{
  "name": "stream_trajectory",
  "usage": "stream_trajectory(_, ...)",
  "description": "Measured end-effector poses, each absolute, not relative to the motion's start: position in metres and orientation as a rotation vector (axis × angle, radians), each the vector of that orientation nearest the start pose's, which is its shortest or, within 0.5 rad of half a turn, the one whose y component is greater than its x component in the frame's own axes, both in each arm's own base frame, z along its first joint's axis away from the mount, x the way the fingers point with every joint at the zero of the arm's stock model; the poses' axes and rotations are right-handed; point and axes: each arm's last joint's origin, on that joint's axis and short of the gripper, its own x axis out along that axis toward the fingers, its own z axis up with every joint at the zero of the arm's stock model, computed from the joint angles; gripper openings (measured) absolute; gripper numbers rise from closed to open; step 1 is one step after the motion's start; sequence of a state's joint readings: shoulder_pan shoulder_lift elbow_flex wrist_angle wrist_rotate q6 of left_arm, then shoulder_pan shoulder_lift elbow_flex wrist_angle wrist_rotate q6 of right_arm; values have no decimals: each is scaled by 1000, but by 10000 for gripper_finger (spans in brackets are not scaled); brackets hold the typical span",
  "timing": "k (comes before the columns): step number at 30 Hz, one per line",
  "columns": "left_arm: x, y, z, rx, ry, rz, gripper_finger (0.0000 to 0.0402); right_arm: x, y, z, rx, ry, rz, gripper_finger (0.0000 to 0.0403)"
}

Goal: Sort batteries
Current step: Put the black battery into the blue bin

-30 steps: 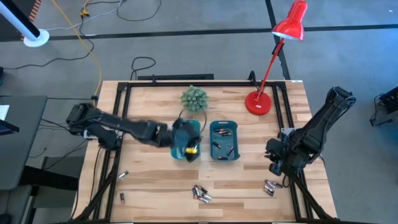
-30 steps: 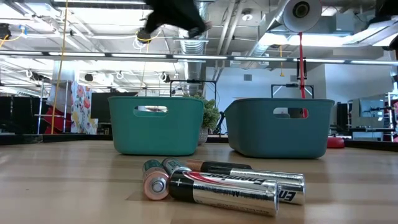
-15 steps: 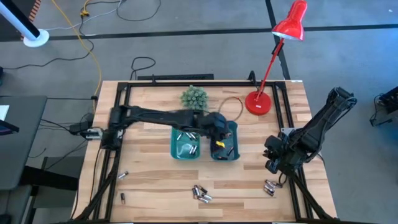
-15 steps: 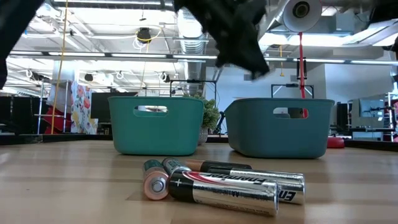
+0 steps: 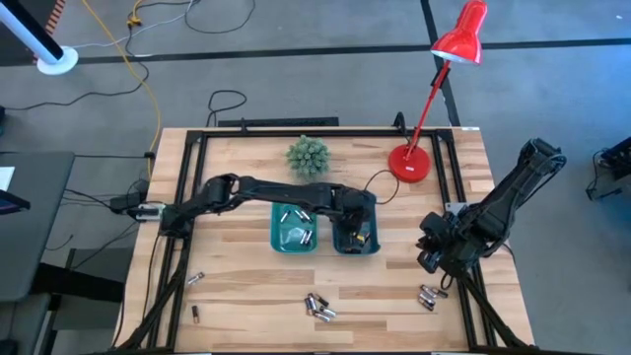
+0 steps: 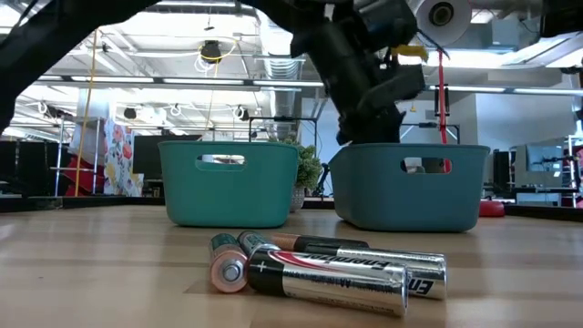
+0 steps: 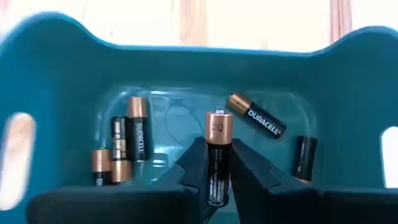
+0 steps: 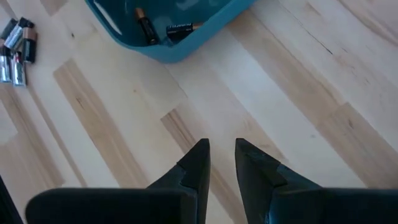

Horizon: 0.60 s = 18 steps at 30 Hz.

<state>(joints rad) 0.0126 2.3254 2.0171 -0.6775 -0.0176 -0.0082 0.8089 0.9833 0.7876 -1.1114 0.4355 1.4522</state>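
Observation:
Two teal bins stand mid-table: the left bin (image 5: 294,229) holds silvery batteries, the right bin (image 5: 356,225) holds black-and-copper ones (image 7: 127,140). My left gripper (image 5: 352,231) reaches over the right bin, shut on a black-and-copper battery (image 7: 217,155). Loose batteries lie on the wood near the front edge (image 5: 318,307), at the right (image 5: 427,296) and at the left (image 5: 195,279). My right gripper (image 8: 222,149) hovers over bare wood at the table's right, open, with nothing between its fingers. My left gripper pinches the battery's black body (image 7: 217,177) between its two fingers (image 7: 194,163). The battery lies along the fingers, and its copper end (image 7: 218,124) sticks out past their tips. The fingers slant down from the table's left side. The battery hangs clear above the right bin's floor.
A red desk lamp (image 5: 414,158) and a green spiky ball (image 5: 308,156) stand at the far side behind the bins. A black frame rail (image 5: 296,135) runs around the table. Bare wood lies between the bins and the front batteries (image 6: 319,264).
My left gripper has swung from above the left bin toward the table's right and come down over the right bin, rolling as it went. It has stayed shut on the battery, which has travelled with it.

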Motion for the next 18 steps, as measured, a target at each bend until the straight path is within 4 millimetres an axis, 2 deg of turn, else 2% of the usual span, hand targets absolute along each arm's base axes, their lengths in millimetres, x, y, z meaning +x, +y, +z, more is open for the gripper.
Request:
stream_trajectory(5,506,10,179,-66,1051,5,58,112,100,244,554,992,-473,93)
stream_trajectory(13,507,10,179,-80,1047,6,64,112,100,244,554,992,-473,93)
stream_trajectory(18,507,10,179,-89,1045,11,86,112,100,244,549,987,-477,93)
